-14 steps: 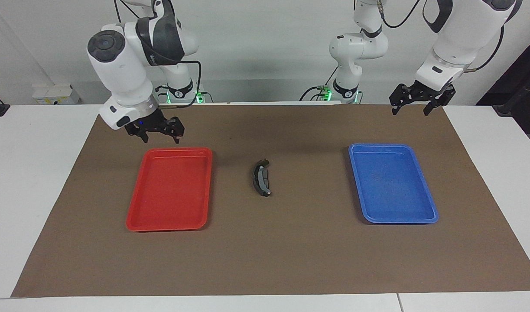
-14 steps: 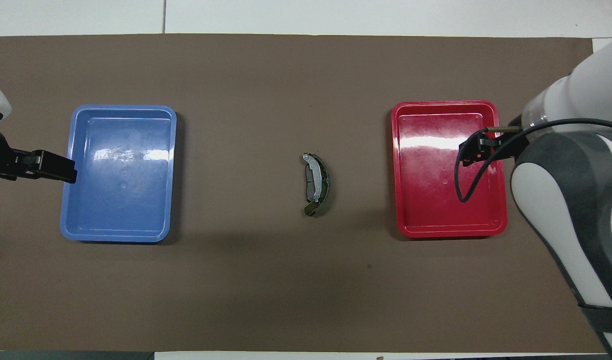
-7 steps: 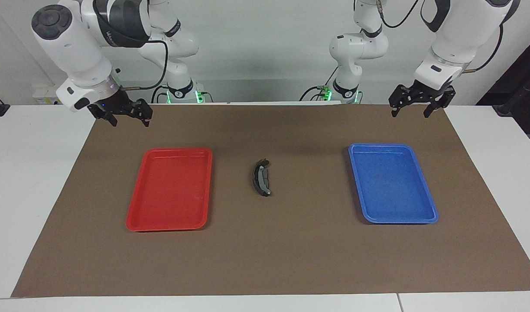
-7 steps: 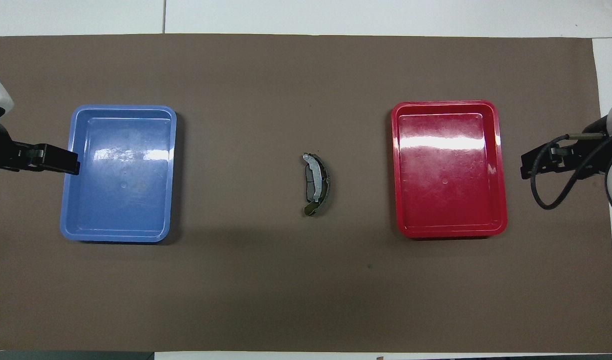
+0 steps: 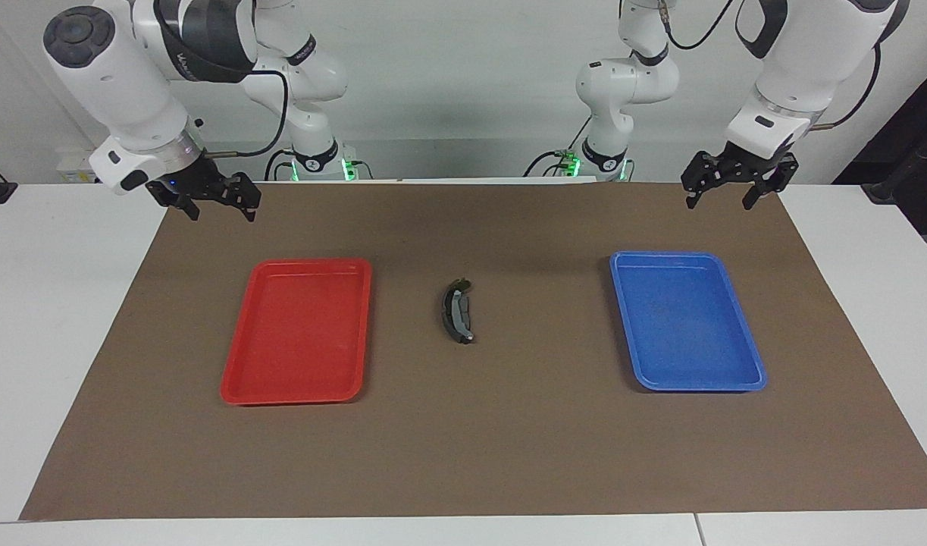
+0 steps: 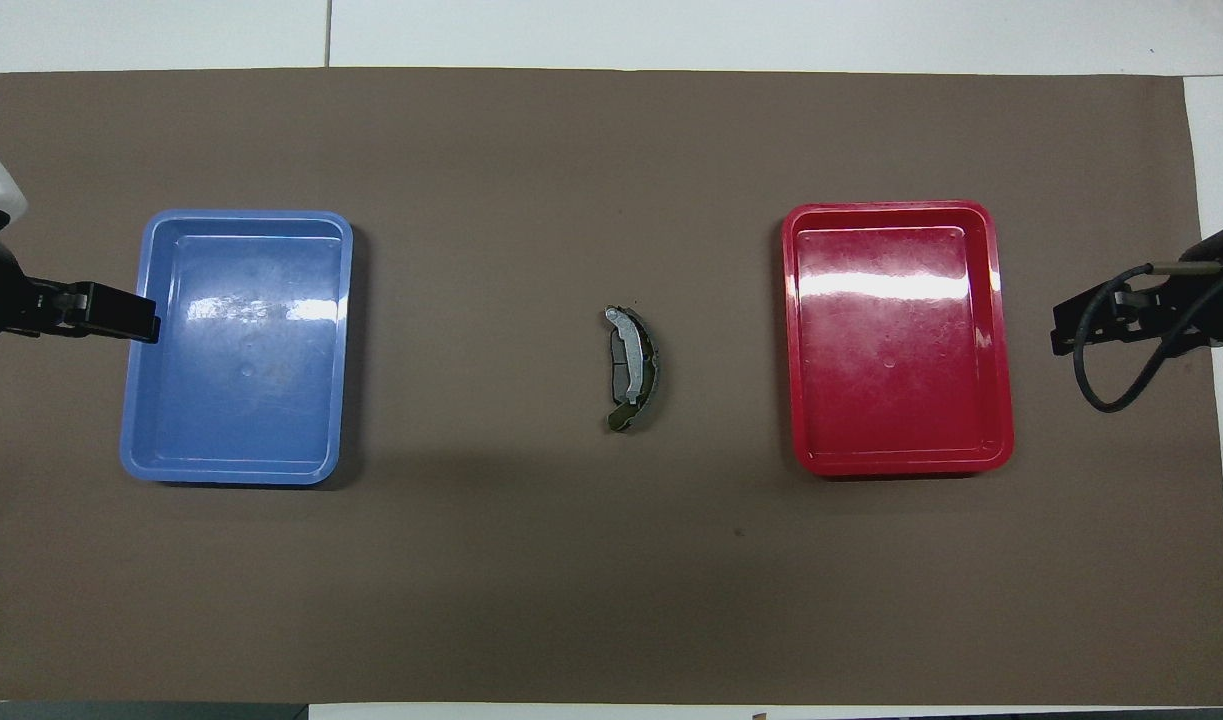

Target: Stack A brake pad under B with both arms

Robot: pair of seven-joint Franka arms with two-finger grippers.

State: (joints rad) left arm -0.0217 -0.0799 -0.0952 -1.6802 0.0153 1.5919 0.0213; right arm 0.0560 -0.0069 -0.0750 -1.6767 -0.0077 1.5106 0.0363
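A brake pad (image 5: pixel 464 309) (image 6: pixel 627 362) against curved B (image 5: pixel 449 311) (image 6: pixel 651 366), mid-mat

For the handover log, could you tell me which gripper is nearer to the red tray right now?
Right. The right gripper hangs over the mat near the red tray's robot-side corner, while the left gripper waits at the other end, by the blue tray.

Plain pale grey-white wall (image 5: pixel 463 91) at back. White tabletop (image 5: pixel 46 303) under large brown paper mat (image 5: pixel 508 440). White socket box (image 5: pixel 73 168) at wall. Even, soft light.
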